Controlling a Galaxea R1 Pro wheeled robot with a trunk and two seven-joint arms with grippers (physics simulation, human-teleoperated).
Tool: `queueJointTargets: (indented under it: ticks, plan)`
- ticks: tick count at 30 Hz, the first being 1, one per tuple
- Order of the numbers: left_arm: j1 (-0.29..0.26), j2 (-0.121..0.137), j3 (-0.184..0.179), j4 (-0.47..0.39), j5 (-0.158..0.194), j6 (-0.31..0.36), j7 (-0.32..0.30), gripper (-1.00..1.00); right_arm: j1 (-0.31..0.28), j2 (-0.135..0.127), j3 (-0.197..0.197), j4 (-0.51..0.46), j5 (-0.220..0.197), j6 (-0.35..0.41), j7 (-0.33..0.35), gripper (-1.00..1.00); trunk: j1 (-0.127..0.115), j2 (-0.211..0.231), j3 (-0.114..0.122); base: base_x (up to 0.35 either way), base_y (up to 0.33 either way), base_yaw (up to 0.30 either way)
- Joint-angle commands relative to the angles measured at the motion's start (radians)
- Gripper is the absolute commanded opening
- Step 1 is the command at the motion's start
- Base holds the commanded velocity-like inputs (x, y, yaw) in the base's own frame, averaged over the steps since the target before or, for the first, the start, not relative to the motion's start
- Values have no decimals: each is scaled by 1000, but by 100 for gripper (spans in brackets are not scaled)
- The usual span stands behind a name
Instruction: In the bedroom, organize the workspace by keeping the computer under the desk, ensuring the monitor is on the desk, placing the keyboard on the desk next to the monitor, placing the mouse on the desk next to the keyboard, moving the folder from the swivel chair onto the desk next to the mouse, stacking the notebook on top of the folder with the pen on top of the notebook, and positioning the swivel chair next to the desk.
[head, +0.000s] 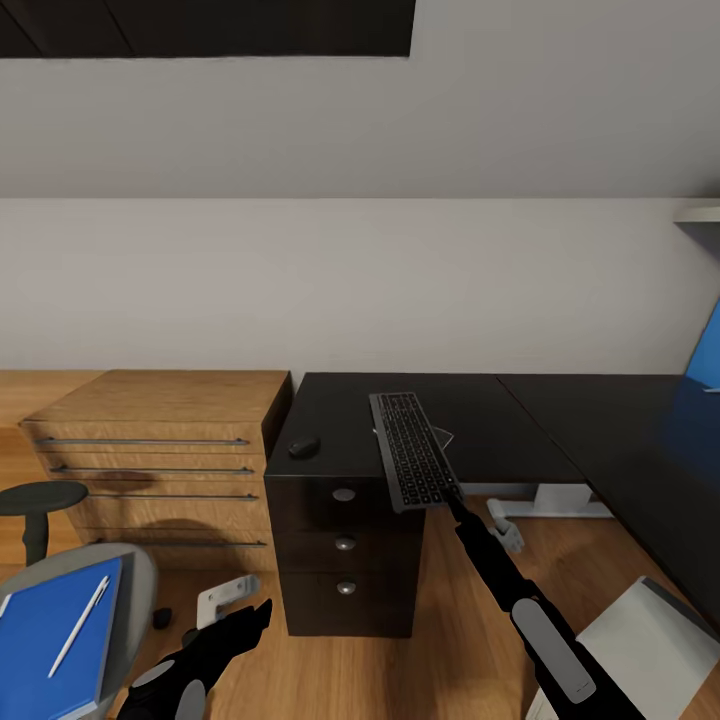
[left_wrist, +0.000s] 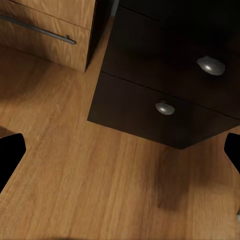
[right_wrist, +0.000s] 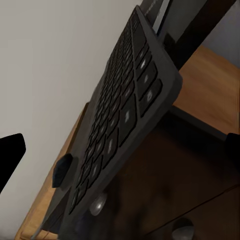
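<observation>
The keyboard (head: 412, 450) lies lengthwise on the black desk (head: 520, 420), with its near end sticking out past the front edge above the drawers. My right gripper (head: 457, 507) is at that near end. In the right wrist view (right_wrist: 120, 150) its fingers stand wide apart, open, on either side of the keyboard (right_wrist: 120, 115). A pale corner (head: 441, 437), possibly the notebook, peeks from beneath the keyboard. The mouse (head: 304, 447) sits near the desk's left end. The blue folder (head: 50, 640) with the pen (head: 80, 625) lies on the swivel chair (head: 138, 585). My left gripper (head: 255, 612) hangs open over the floor.
A light-wood dresser (head: 160, 450) stands against the desk's left end, with the swivel chair's dark armrest (head: 40, 497) in front of it. A white-grey box (head: 650, 640), likely the computer, is on the floor at the lower right. A blue panel (head: 706, 350) shows at the right edge. The drawer knobs (left_wrist: 211, 65) face me.
</observation>
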Motion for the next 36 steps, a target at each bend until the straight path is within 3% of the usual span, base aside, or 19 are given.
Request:
queueJointTargets:
  ticks: [1, 6, 11, 36]
  plan:
    - [0, -1, 1, -2, 10, 4, 7, 100, 0, -1, 4, 1, -10, -2, 2, 100, 0, -1, -1, 0, 0, 0]
    - [0, -1, 0, -2, 10, 4, 7, 100, -1, -1, 4, 1, -10, -2, 2, 100, 0, -1, -1, 0, 0, 0]
    - [0, -1, 0, -2, 9, 4, 8, 100, 0, -1, 4, 1, -10, -2, 2, 100, 19, -36, -17, 0, 0, 0]
    - [0, -1, -1, -1, 8, 1, 8, 100, 0, -1, 4, 1, -10, -2, 1, 100, 19, -36, -17, 23, 22, 0]
